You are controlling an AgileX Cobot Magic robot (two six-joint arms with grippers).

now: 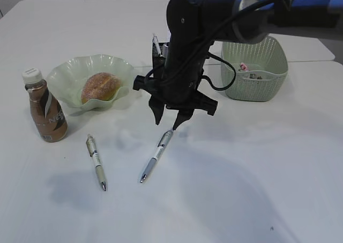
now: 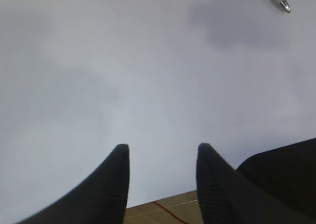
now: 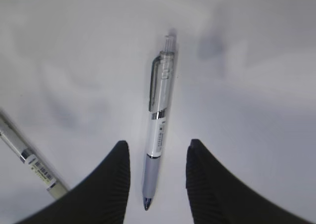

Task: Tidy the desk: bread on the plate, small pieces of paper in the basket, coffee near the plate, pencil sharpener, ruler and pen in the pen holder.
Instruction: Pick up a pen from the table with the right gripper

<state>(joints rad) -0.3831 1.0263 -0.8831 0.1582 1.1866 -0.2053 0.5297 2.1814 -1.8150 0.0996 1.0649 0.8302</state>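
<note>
The right hand hangs above the table, its fingers apart over a white pen that lies flat below them, not yet gripped. A second pen lies to its left, nearer the coffee, which stands just left of the plate. The bread already sits in the plate, and the basket at the far right holds a few small scraps. The pen holder is mostly hidden behind the arm, with one pen sticking up from it. The left hand is open over bare table, holding nothing. The step in hand looks like picking up pens; next the right hand needs to drop, close on the barrel, and carry it back to the holder.
</note>
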